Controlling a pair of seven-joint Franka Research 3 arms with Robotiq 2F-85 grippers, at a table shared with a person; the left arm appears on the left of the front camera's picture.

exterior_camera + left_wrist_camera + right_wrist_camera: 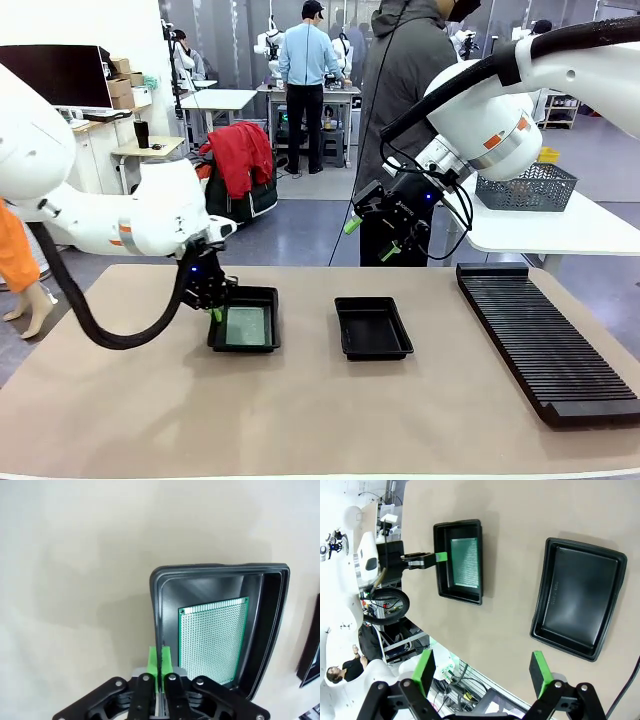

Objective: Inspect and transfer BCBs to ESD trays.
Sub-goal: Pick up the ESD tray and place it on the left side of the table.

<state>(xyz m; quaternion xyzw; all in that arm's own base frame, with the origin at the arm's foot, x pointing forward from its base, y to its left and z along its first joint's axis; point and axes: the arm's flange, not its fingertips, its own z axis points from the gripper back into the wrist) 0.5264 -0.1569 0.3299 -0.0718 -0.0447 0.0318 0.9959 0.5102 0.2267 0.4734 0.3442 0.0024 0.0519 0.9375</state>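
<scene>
**Left gripper** (160, 652): the green pads are closed on the rim of one long side of a shallow black rectangular plastic ESD tray (220, 567). The rim is pinched between them. A thin flat green BCB with a fine grid of holes (212, 640) lies flat on this tray's floor, apart from the pads.

**Right gripper** (482, 672): its fingers (425, 667) stand wide apart and hold nothing, high above the beige table (300, 420). Below it is a second, identical black tray (577, 600), just to the right of the first and apart from it. A long black ribbed rack (545, 335) lies further right.
</scene>
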